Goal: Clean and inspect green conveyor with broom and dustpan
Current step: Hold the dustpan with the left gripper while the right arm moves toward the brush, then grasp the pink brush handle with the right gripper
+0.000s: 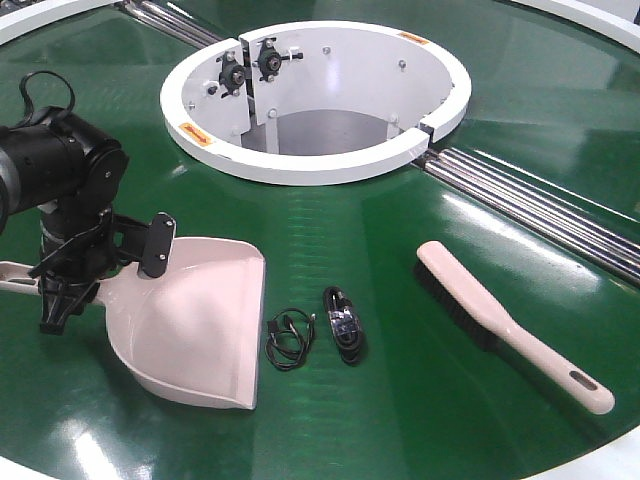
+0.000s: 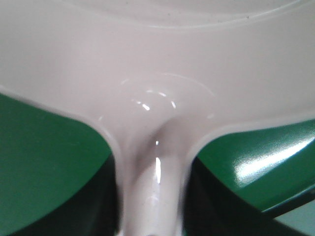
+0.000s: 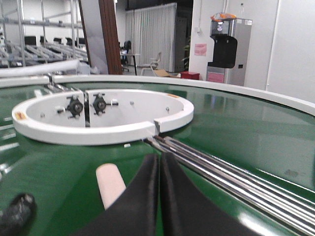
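- Exterior front-facing view: left claw (image 1: 62,285) clamped on the pale pink plastic dustpan (image 1: 200,330) handle, front-left of the white ring (image 1: 300,160).
- Front-right of that ring lies the pink-beige black-bristled broom (image 1: 500,320), on the glossy green conveyor (image 1: 400,230).
- Right claw (image 3: 159,162): pressed together.

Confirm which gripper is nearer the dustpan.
Left. The left gripper straddles the dustpan handle. The right gripper, fingers shut, is held up, away from the dustpan.
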Available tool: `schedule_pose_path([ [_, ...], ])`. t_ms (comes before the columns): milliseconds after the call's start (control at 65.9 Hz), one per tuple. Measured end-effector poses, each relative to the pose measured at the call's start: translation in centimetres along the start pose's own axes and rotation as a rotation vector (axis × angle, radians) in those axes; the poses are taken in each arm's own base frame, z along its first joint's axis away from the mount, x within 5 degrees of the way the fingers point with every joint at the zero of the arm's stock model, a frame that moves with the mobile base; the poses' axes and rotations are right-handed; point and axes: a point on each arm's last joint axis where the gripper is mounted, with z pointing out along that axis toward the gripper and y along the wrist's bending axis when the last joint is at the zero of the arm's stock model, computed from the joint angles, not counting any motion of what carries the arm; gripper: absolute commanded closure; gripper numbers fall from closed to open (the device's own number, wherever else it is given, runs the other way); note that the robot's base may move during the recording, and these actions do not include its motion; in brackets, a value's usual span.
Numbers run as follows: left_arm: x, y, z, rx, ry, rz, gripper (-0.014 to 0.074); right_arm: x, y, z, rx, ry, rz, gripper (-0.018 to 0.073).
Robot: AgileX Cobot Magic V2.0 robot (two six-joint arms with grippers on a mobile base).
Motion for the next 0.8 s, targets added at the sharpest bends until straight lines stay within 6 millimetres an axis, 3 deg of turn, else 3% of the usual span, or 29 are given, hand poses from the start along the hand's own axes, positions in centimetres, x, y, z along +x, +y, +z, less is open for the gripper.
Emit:
schedule_pose_path([
  [137, 0.0, 0.0, 0.0, 0.000, -0.003, -0.001, 0.0604, -4.3, -0.1, 0.3, 0.001, 0.028, 0.073, 0.0568],
  [334, -0.1, 0.0, 0.0, -0.001, -0.007, -0.002, 0.0602, -8.4, -0.2, 3.4, 0.000, 0.331, 0.098, 0.0568],
  [637, -0.1, 0.0, 0.0, -0.001, -0.009, -0.002, 0.0602, -7.5, -0.2, 8.6, 0.006, 0.682, 0.094, 0.0552],
  [804, -0.1, 0.0, 0.0, 0.000, -0.010, -0.002, 0.0602, -8.0, -0.2, 10.6, -0.016, 0.800, 0.040, 0.0431],
])
